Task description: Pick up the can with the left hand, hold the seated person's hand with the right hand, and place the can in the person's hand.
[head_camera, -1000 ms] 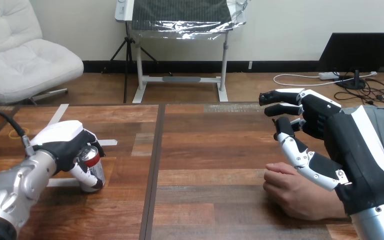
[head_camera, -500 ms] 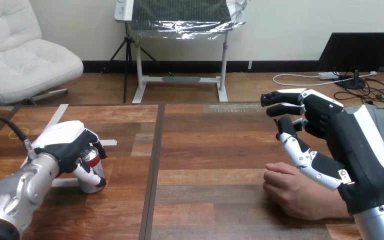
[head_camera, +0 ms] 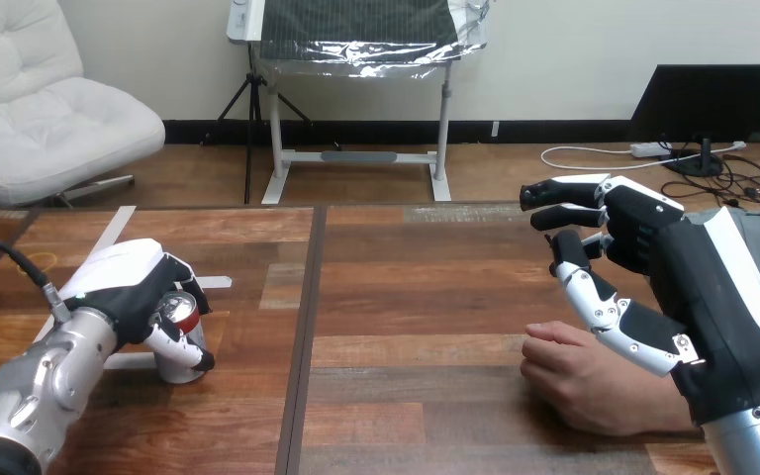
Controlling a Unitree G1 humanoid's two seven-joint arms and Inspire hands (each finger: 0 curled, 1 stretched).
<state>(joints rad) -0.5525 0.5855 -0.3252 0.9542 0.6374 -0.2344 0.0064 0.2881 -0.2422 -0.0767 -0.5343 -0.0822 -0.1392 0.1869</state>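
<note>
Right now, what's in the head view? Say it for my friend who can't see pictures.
The robot's left hand has its fingers curled round a can on the wooden table. Its right hand hangs open over the person's hand, which rests on the table at the right; its fingers are not curled round it.

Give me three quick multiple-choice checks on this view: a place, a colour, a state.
1. Where on the table is the can? A left side; B middle; C right side.
2. The can's top band is: A green; B red; C blue.
3. The right hand is: A flat on the table; B shut on a cup; C open above the person's hand.
Answers: 1 A, the left hand is curled round it there; 2 B, red shows at its rim; 3 C, its fingers are partly bent, gripping nothing.
</note>
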